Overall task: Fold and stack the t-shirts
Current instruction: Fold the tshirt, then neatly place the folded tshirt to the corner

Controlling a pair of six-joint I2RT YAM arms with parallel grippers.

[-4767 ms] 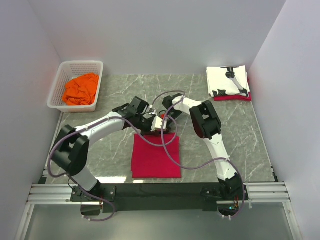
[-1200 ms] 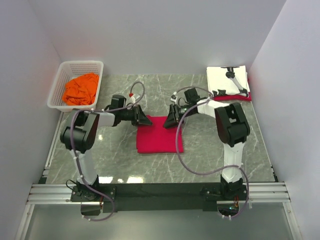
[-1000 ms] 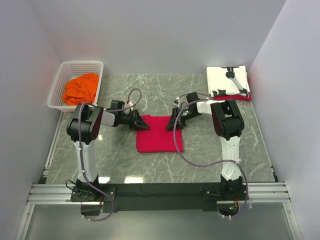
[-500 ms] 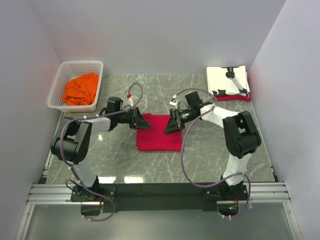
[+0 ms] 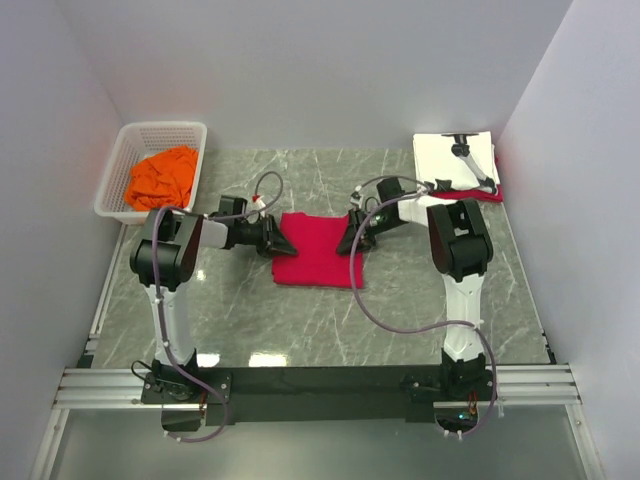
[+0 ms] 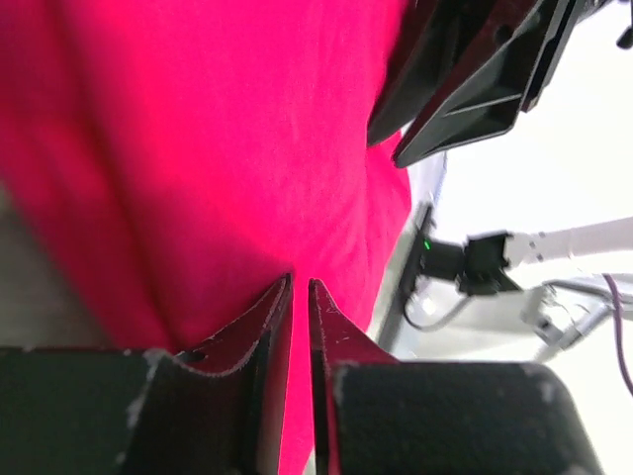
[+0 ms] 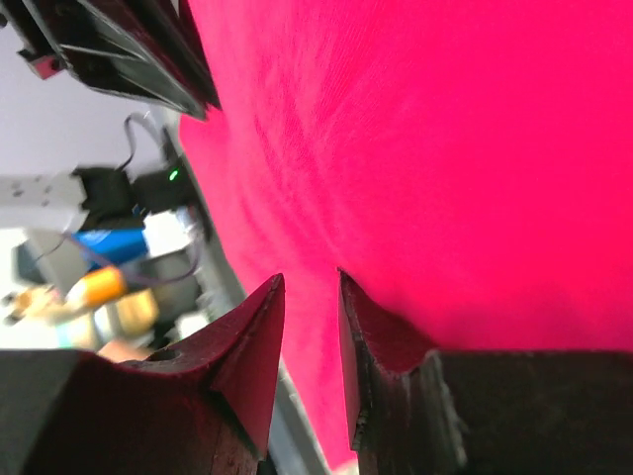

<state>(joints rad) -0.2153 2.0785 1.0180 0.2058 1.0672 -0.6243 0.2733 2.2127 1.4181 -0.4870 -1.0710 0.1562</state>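
A folded crimson-red t-shirt (image 5: 315, 250) lies on the marble table (image 5: 420, 290) between the two arms. My left gripper (image 5: 277, 242) rests on top of its left part, and in the left wrist view the jaws (image 6: 300, 287) are nearly together with red cloth (image 6: 218, 129) beneath them. My right gripper (image 5: 349, 240) rests on top of the right part, red fabric (image 7: 445, 148) showing through the narrow gap at its tips (image 7: 311, 282). A folded white t-shirt with black print (image 5: 455, 160) rests on a red one (image 5: 465, 196) at the back right. The orange t-shirt (image 5: 160, 178) is crumpled in the basket.
The white lattice basket (image 5: 165, 130) stands at the back left corner by the wall. White walls close in the table on the left, back and right. Grey cables loop above both forearms. The arms' base rail runs along the near edge.
The red t-shirt, with both grippers resting on top of it, has shifted toward the back of the table and looks a little shorter. Both wrists have moved back with it.
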